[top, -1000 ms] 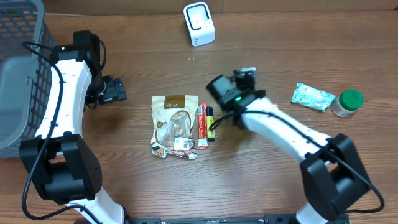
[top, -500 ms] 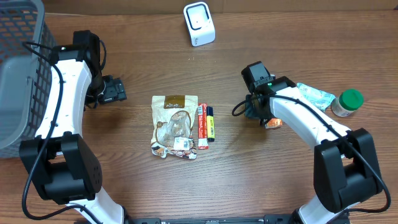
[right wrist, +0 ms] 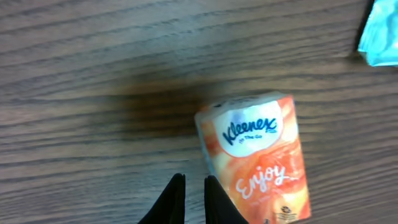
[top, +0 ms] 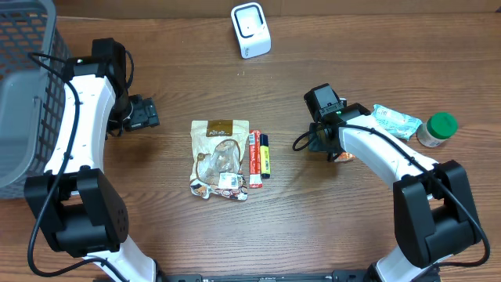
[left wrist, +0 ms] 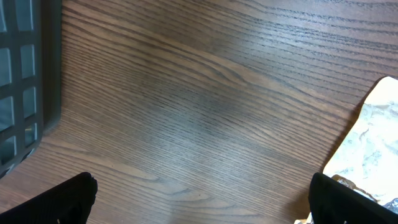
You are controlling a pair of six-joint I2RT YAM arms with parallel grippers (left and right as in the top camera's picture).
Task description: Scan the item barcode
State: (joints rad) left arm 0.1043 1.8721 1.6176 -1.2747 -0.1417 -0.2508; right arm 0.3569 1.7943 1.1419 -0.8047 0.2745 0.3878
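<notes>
- Left edge: basket (top: 23,78) walls it off.
- Centre: bag (top: 219,157) and two sticks (top: 259,155), side by side.
- Rear: scanner (top: 250,30); bare table (top: 180,70) between it and bag.
- Right: tissue pack (right wrist: 258,162), packet (top: 394,121), bottle (top: 437,129) close together.
- Front strip: open.

Brown wooden table (top: 156,235). A white scanner (top: 250,30) stands near its far edge. Mid-table, 3 items lie side by side: a snack pouch (top: 220,158), a red tube (top: 254,159), a yellow tube (top: 265,155). Rightward: an orange Kleenex pack (right wrist: 258,158), a teal packet (top: 394,121), a green-lidded jar (top: 436,130).
</notes>
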